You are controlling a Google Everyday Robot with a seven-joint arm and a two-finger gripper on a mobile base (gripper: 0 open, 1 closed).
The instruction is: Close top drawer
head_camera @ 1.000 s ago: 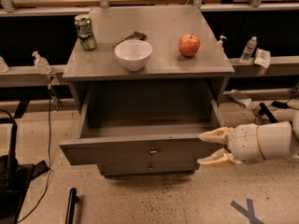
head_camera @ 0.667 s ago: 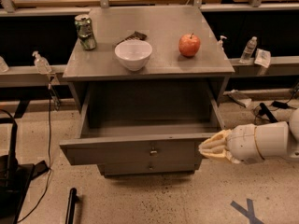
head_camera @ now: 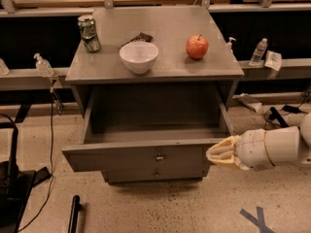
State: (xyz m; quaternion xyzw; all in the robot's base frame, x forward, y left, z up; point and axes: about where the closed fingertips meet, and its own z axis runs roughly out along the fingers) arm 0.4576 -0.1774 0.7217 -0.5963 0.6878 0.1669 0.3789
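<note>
The top drawer (head_camera: pixel 141 157) of the grey cabinet stands pulled far out, its deep box empty, with a small round metal knob (head_camera: pixel 159 156) at the centre of its flat front. My gripper (head_camera: pixel 217 153) comes in from the right on a white arm. Its cream fingers are pressed together, and it sits at the right end of the drawer front, touching or almost touching it.
On the cabinet top (head_camera: pixel 165 69) stand a green can (head_camera: pixel 89 33), a white bowl (head_camera: pixel 139 57), a dark packet (head_camera: pixel 140 37) and a red apple (head_camera: pixel 197 46). Bottles (head_camera: pixel 258 51) and cables lie along the rails behind. A black object (head_camera: pixel 74 212) lies on the floor front left.
My gripper's fingers have closed from spread apart to pressed together. It has stayed at the right end of the drawer front. The drawer has stayed pulled out.
</note>
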